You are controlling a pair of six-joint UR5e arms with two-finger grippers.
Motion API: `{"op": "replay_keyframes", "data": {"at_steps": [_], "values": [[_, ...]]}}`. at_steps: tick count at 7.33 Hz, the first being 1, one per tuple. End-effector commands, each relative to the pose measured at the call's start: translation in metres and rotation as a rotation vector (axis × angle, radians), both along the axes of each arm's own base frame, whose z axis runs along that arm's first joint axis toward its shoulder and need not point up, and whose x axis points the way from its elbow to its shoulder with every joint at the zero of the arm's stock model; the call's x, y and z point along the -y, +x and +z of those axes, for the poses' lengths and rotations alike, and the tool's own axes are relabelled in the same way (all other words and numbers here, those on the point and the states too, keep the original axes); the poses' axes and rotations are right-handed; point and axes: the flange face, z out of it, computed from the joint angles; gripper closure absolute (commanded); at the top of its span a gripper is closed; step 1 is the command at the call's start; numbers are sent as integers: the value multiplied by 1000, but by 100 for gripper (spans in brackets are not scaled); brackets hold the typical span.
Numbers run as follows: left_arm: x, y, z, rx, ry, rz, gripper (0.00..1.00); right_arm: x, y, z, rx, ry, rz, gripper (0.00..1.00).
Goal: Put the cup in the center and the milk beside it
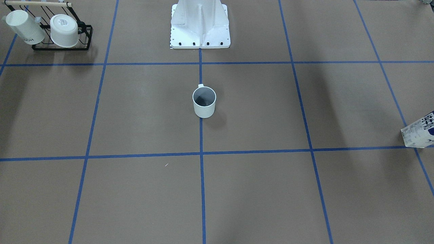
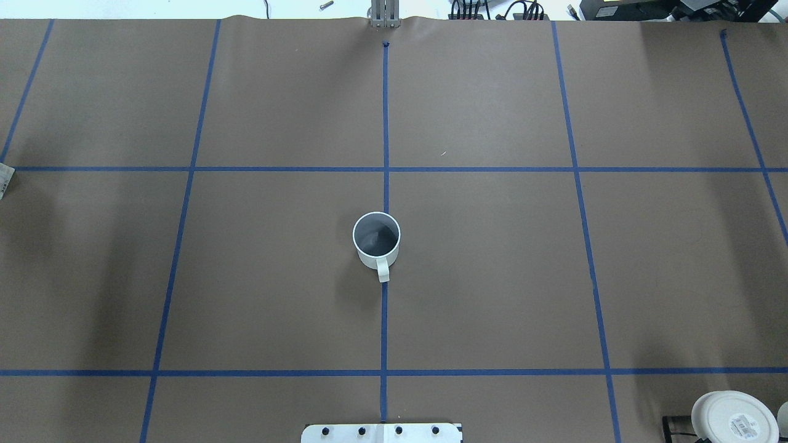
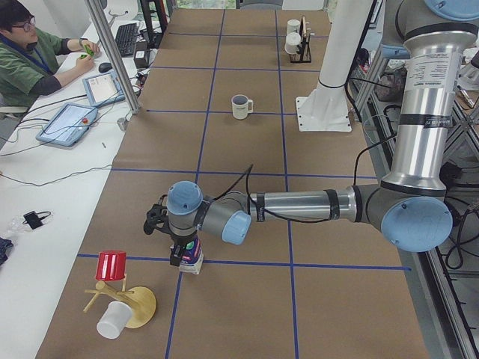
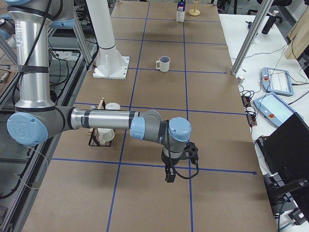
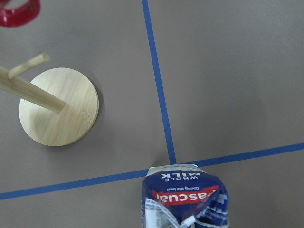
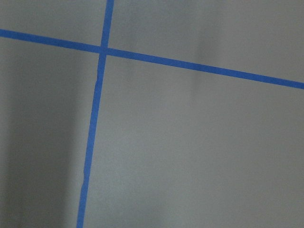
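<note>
At the table's left end, the left gripper point(image 3: 185, 256) sits over the tall blue-and-white milk carton point(image 5: 183, 197), which stands on a blue tape crossing near a round-based wooden peg stand point(image 5: 59, 106); whether its fingers pinch the carton, cannot tell; farther along, the small white-grey mug with dark inside point(image 2: 376, 240) stands in the centre squares point(image 2: 277, 277), astride their dividing line, handle toward the white robot base point(image 1: 200, 30); farthest, the right gripper point(image 4: 170, 177) hangs low over bare tabletop; spread or pressed together, cannot tell.
</note>
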Motion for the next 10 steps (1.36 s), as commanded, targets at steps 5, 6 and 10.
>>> {"op": "replay_keyframes", "data": {"at_steps": [5,6,10], "values": [[-1,19,16,-1,22,31,84,0,0,1,0,-3,0,0],[-1,19,16,-2,24,33,100,0,0,1,0,-1,0,0],[-3,23,-25,-105,65,63,100,1,0,1,0,-2,0,0]]}}
